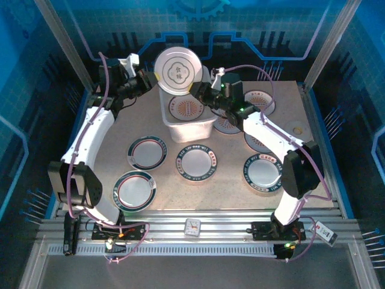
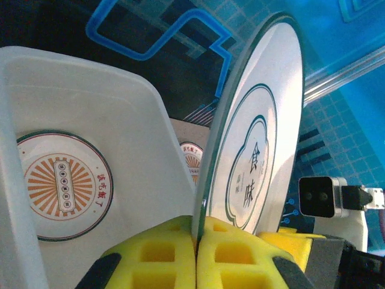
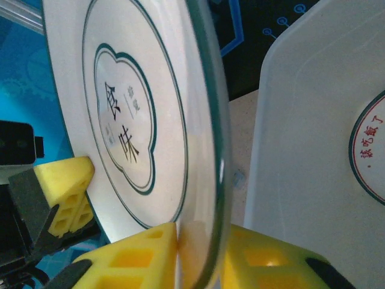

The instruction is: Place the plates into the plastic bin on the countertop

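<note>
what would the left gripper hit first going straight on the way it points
The left gripper is shut on the round white grey-motif plate, so that first; past it, probably the right gripper on the opposite rim, depth unclear.

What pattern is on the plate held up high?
The plate is white with a dark flower-shaped outline and black lettering; best in right wrist view.

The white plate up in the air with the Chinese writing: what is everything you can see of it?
The white plate is round and glossy, like glazed ceramic, with a thin dark-green rim line and a lobed green frame around black characters. It is held tilted on edge above the plastic bin. The left gripper and right gripper each pinch its rim between yellow foam pads, from opposite sides. Nothing else touches it.
</note>
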Motion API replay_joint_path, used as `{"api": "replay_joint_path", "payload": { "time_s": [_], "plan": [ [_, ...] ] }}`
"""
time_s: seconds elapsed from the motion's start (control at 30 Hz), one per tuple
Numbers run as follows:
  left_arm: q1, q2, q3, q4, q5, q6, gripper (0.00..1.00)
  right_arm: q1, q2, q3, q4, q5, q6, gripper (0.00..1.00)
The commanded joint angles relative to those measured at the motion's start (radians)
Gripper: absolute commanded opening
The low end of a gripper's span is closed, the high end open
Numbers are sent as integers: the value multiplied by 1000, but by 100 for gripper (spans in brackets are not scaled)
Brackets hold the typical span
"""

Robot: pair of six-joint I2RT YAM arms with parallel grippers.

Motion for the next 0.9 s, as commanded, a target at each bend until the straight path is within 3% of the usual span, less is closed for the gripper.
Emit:
{"api": "replay_joint_path", "payload": {
  "time_s": [0.0, 0.17, 0.27, 0.37, 0.47, 0.57, 0.73, 0.87],
  "plan": [
    [-15, -42, -2, 33, 11, 37, 0, -11, -23, -14, 58, 25, 25, 16],
    [-24, -39, 10, 3, 12, 56, 0, -10, -35, -33, 58, 56, 29, 1],
    [-26, -35, 21, -23, -3, 60, 6, -10, -44, -56, 82, 79, 41, 0],
    [-26, -20, 44, -60, -10, 68, 21, -11, -52, -78, 113, 101, 58, 0],
    [-26, -8, 64, -82, -18, 75, 46, -11, -55, -86, 113, 124, 63, 0],
    [-25, 2, 85, -95, -41, 81, 59, -11, -55, -84, 141, 148, 59, 0],
    [-17, 25, 135, -152, -115, 100, 66, -21, -50, -91, 144, 199, 69, 0],
    [-6, 78, 173, -265, -173, 130, 66, -30, -47, -88, 137, 266, 65, 0]
  ]
}}
